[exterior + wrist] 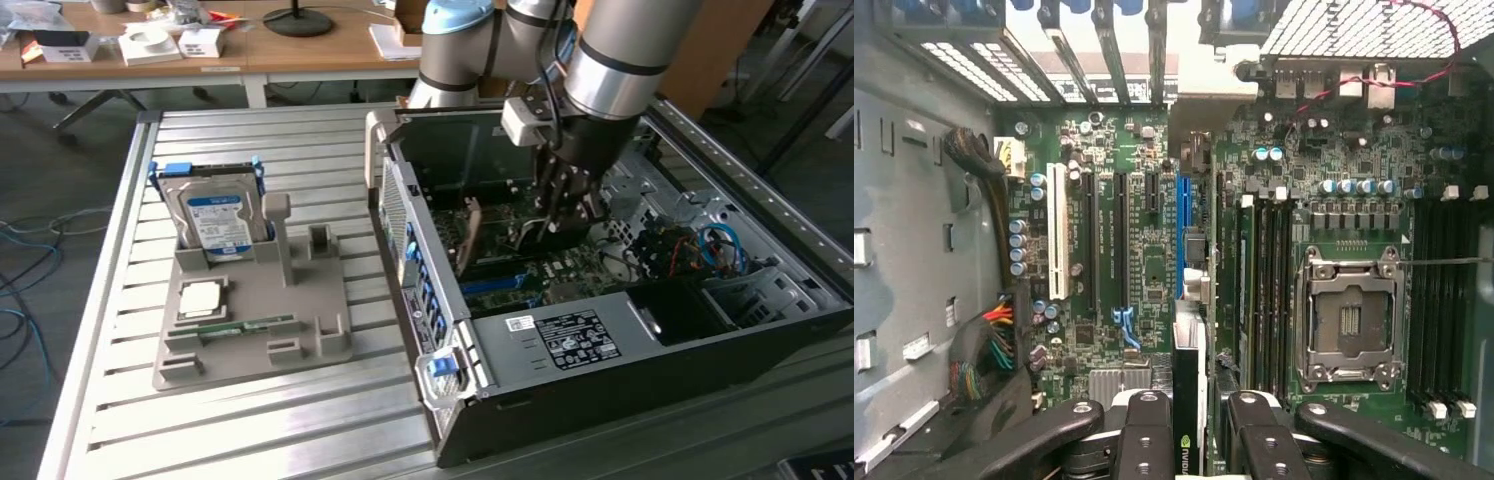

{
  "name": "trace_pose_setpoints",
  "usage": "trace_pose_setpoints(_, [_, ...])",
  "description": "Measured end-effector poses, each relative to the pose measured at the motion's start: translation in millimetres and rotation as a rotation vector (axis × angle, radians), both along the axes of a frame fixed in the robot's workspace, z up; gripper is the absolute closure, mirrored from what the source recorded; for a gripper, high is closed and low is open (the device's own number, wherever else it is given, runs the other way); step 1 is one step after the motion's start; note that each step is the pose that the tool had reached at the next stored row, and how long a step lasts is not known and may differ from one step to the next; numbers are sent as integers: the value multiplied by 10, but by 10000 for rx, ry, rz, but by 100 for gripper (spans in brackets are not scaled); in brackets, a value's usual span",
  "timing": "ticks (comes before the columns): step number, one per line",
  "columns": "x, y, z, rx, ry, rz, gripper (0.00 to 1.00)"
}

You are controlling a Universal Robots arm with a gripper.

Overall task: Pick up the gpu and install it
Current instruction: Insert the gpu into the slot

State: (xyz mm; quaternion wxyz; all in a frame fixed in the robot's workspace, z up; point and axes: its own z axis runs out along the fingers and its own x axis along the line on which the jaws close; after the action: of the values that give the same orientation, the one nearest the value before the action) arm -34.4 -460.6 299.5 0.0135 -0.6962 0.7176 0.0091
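Observation:
The gpu is seen edge-on as a thin dark card with a green logo, pinched between my two fingers. It hangs over the motherboard, in line with the blue expansion slot. In the exterior view my gripper reaches down into the open computer case, shut on the gpu, which is held upright just above the board. The card's lower edge is hidden, so I cannot tell whether it touches the slot.
A grey fixture tray to the exterior view's left holds an upright hard drive, a processor chip and a memory stick. The processor socket, cable bundles and the case walls crowd the gripper.

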Motion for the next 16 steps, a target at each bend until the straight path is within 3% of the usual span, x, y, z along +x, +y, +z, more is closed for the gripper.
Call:
trace_pose_setpoints(6, [-51, -1, -5, -2, 1, 0, 74])
trace_pose_setpoints(16, [-71, -1, -121, -3, 1, 1, 74])
